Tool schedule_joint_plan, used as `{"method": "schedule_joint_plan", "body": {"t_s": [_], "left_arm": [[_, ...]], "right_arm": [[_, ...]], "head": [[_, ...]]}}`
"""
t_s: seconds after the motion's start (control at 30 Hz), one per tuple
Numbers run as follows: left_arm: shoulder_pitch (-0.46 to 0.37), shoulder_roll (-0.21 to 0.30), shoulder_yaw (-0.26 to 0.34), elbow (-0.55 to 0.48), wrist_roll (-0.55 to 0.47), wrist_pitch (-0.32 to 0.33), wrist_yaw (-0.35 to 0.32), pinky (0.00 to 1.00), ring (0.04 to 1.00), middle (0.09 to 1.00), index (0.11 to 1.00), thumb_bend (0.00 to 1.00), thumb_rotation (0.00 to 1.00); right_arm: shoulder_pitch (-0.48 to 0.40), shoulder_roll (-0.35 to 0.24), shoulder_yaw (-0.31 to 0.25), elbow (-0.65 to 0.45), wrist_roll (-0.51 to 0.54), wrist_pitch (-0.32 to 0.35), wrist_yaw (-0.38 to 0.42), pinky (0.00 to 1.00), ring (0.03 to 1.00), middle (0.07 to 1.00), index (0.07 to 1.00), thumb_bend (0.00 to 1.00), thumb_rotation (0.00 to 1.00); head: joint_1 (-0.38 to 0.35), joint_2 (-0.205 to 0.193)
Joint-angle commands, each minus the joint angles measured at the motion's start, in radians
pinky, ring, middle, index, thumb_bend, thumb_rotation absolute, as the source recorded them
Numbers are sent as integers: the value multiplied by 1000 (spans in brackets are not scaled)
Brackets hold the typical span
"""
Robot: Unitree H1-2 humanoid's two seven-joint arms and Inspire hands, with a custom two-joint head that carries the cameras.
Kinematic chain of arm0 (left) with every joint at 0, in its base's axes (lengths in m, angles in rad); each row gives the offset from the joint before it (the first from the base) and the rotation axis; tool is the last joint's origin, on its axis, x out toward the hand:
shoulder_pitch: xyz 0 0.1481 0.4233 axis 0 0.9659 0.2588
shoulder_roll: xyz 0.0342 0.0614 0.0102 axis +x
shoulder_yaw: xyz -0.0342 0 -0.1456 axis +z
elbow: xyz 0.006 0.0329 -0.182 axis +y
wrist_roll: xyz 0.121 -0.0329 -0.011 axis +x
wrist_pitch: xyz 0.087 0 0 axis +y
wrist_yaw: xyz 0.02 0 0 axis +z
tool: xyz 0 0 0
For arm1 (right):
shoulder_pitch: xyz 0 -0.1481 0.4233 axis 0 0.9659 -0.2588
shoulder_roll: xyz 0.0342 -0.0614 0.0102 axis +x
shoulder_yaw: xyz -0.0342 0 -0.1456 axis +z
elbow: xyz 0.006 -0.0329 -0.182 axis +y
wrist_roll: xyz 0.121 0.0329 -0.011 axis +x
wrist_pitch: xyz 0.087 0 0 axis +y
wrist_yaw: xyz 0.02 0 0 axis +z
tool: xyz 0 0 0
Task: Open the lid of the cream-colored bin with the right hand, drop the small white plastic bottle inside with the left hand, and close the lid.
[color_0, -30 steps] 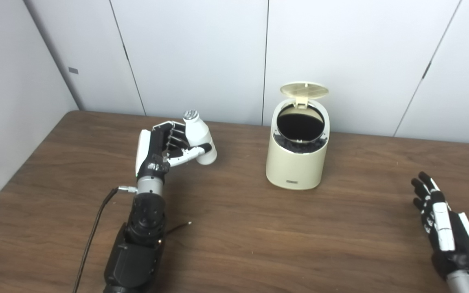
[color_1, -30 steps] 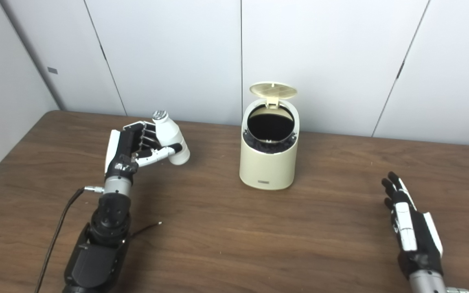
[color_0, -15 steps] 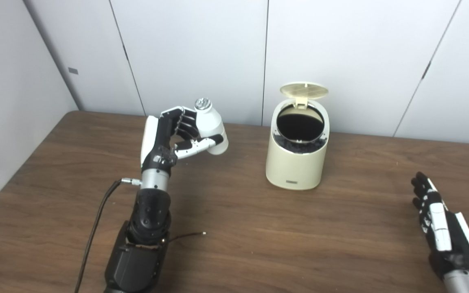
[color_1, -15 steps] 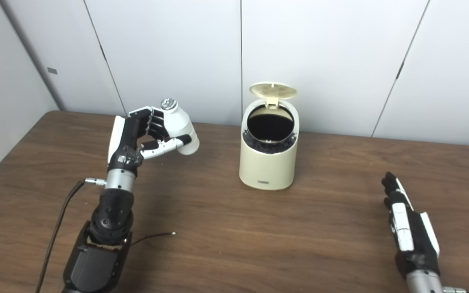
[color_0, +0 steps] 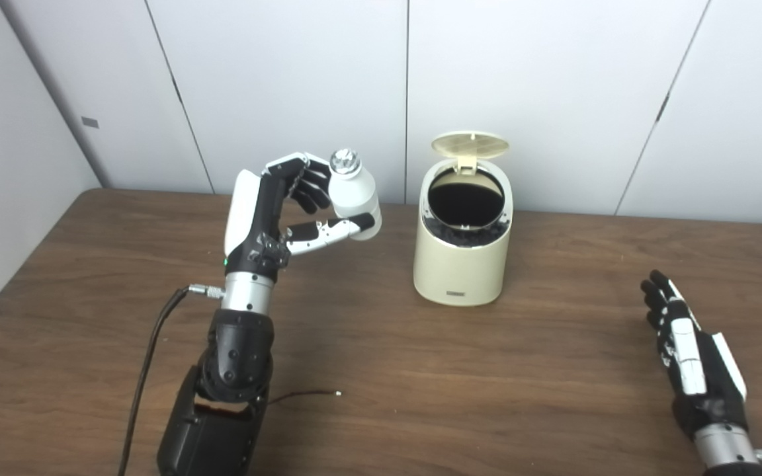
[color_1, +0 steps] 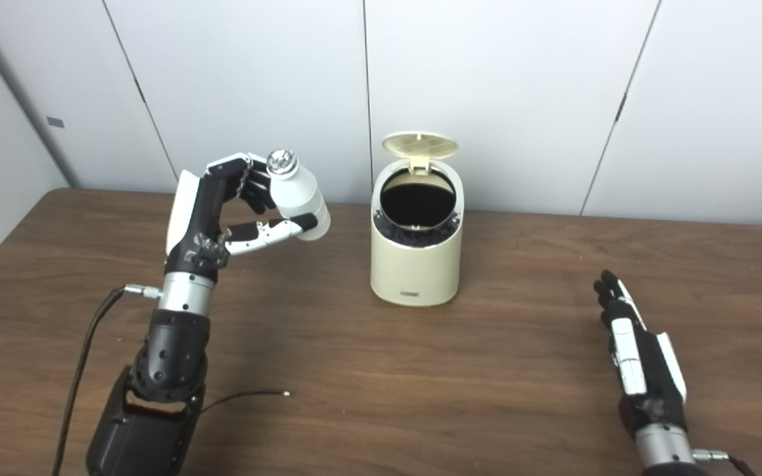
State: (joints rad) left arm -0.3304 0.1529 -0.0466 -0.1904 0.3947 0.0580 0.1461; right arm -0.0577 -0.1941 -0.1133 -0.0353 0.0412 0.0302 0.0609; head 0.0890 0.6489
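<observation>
The small white plastic bottle (color_0: 355,196) is up off the table, tilted with its silvery cap (color_0: 344,159) toward the top, gripped in the left hand (color_0: 280,213). The fingers (color_0: 309,187) curl round its far side and the thumb (color_0: 325,231) presses along its lower side. It hangs to the left of the cream-colored bin (color_0: 462,244), near it but not over the opening. The bin stands upright on the table, its round lid (color_0: 470,143) tipped up at the back, showing a dark liner inside. The table (color_0: 421,370) is dark brown wood grain, set against pale grey wall panels (color_0: 526,86). A thin black cable (color_0: 146,357) trails beside the left arm. The right hand (color_0: 688,354) is low at the table's right side, well apart from the bin, fingers straight and close together, holding nothing.
</observation>
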Motion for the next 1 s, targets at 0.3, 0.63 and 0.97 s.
{"method": "schedule_joint_plan", "body": {"t_s": [0.3, 0.63, 0.97], "left_arm": [[-108, -42, -27, -46, 31, -56, -3, 360, 427, 507, 488, 501, 0], [-171, -74, -49, 18, 87, -118, 15, 358, 416, 503, 494, 501, 0], [-217, -130, -69, 160, 102, -199, 69, 368, 415, 488, 503, 501, 0]], "right_arm": [[-9, 5, 6, 9, -16, -46, -14, 971, 966, 945, 943, 597, 1000], [-13, 11, 9, 22, -8, -51, -17, 975, 969, 947, 944, 596, 1000], [-26, 18, 13, 41, -9, -69, -19, 999, 973, 944, 941, 613, 1000]], "head": [[-7, -6], [-16, -12], [-28, -20]]}}
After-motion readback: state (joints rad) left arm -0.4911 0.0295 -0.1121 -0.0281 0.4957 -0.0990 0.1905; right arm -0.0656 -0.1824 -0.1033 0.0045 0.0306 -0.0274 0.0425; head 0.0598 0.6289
